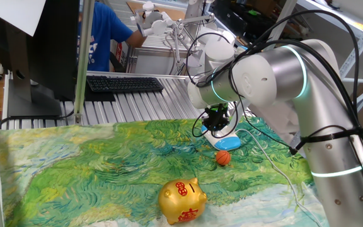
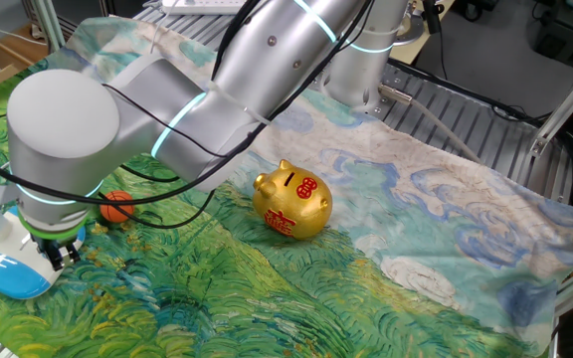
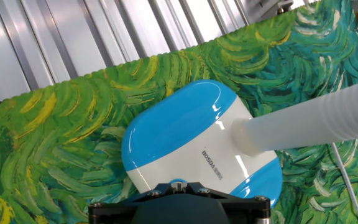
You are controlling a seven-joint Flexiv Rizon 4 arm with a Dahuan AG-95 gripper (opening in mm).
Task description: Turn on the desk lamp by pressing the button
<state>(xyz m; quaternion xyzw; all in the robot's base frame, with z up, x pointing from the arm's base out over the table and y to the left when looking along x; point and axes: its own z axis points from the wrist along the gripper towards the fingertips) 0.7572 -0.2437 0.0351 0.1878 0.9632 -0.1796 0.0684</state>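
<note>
- Near the bench's far edge, on the painted cloth, desk lamp is standing upright, base touching cloth, orange ball just beside.
- Hand is hovering right over base; fingertips hidden, so open/shut: can't tell.
- Base is looking light, glossy, prob. slippery plastic w/ stiff neck; likely sliding if pushed sideways.
- No grasp needed: pressing straight down on top, gently.

the desk lamp carries a small dark brand word on the white part of its base, seen slanting down to the right in the hand view; it seems to read "bosda", though the letters are small. the gold piggy bank bears red chinese characters on its sides, too small to read surely.
</note>
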